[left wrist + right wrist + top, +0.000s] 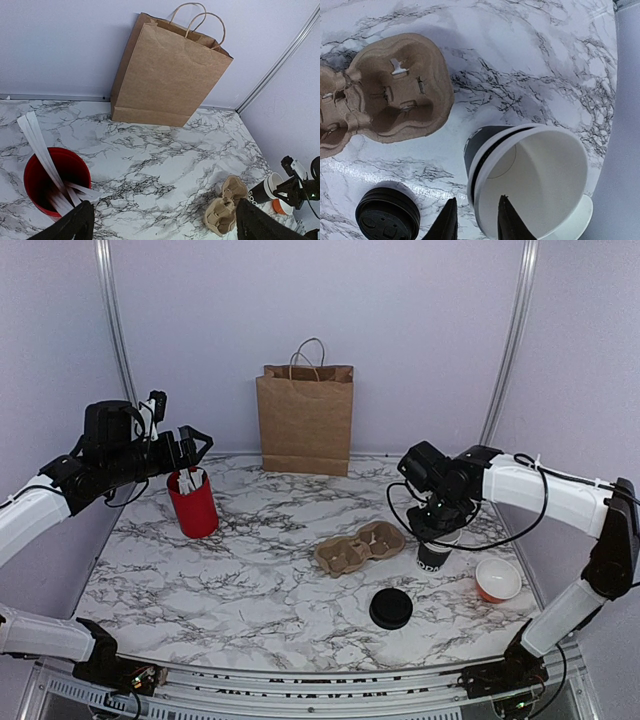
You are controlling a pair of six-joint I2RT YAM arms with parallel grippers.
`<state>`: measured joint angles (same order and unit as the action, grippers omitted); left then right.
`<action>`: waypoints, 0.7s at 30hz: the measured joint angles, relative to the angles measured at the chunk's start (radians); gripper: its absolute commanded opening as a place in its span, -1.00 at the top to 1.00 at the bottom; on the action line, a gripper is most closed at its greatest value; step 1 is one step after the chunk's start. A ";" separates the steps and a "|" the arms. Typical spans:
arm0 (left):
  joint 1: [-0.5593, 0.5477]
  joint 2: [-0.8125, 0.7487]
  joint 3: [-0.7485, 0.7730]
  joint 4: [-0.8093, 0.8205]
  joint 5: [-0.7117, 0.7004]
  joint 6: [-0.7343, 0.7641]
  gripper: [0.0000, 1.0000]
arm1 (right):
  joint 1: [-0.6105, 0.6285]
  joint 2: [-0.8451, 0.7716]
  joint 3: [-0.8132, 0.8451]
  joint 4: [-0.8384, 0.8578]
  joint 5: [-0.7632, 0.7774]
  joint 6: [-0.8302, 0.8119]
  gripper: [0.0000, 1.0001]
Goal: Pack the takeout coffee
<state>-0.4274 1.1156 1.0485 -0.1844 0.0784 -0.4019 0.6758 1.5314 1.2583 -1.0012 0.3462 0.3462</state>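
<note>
The takeout coffee (540, 175) stood on the bench just beside the pulp carrier (395, 90), the right end effector (477, 210) straddling its rim, clamped or not I could not tell, the left end effector (162, 225) spread open, so a thin one-wall pinch could have crushed or toppled it

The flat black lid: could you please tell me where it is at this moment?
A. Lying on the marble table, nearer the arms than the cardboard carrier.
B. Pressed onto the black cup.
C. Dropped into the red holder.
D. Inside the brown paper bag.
A: the top view shows the lid lying flat on the table, on the near side of the carrier and apart from it.
</note>
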 measured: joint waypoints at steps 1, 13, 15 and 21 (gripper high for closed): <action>0.000 0.000 -0.001 0.000 0.000 0.000 -0.98 | 0.005 0.000 0.000 -0.002 -0.003 0.000 0.42; 0.000 0.003 -0.003 0.001 0.002 0.000 -0.98 | 0.010 -0.034 -0.003 -0.001 -0.027 -0.014 0.54; 0.000 0.003 -0.003 0.001 0.003 0.000 -0.98 | 0.008 -0.034 -0.023 0.007 -0.039 -0.024 0.58; 0.000 0.003 -0.003 0.001 0.009 -0.003 -0.98 | 0.004 -0.034 -0.059 0.002 -0.039 -0.037 0.65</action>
<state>-0.4274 1.1187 1.0458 -0.1837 0.0872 -0.4049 0.6796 1.4975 1.1995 -0.9993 0.3077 0.3096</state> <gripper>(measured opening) 0.992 0.187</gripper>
